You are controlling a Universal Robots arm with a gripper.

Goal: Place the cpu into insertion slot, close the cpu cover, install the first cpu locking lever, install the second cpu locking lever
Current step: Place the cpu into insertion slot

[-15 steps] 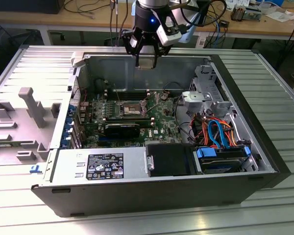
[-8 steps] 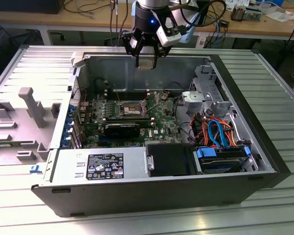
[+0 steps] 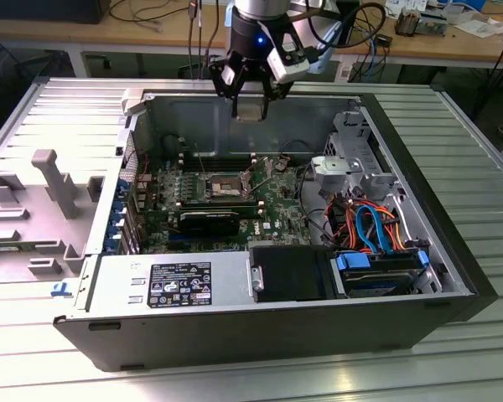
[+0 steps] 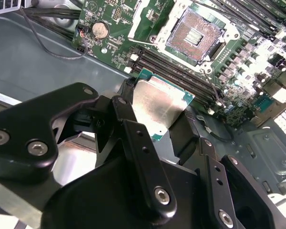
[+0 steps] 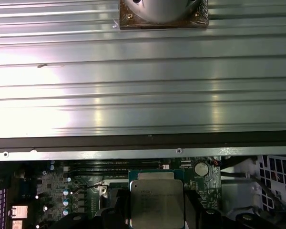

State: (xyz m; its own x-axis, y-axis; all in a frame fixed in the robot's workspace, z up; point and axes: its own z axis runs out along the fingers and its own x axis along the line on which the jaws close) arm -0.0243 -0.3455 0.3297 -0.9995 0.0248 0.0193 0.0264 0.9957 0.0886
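Observation:
My gripper [image 3: 250, 99] hangs over the back of the open computer case, shut on the cpu [image 3: 250, 109], which it carries above the board. The cpu [image 4: 159, 102] is a flat square chip with a dull silver top and a green edge, clamped on two sides by black fingers [image 4: 128, 119]. It is clear of the green motherboard [image 4: 114, 14]. The insertion slot [image 4: 194, 34] lies open, its dark pin field bare inside a silver rim. In the exterior view the insertion slot [image 3: 224, 186] sits lower and nearer than the gripper. The cpu [image 5: 156, 202] also appears in the first wrist view.
Long black memory slots [image 4: 181, 71] run between the cpu and the socket. A coin battery [image 4: 100, 29] sits on the board. A power supply [image 3: 172, 285], a drive cage with coloured cables [image 3: 373, 234] and the case walls [image 3: 235, 92] ring the board. A grey parts tray [image 3: 42, 201] lies at the exterior view's left.

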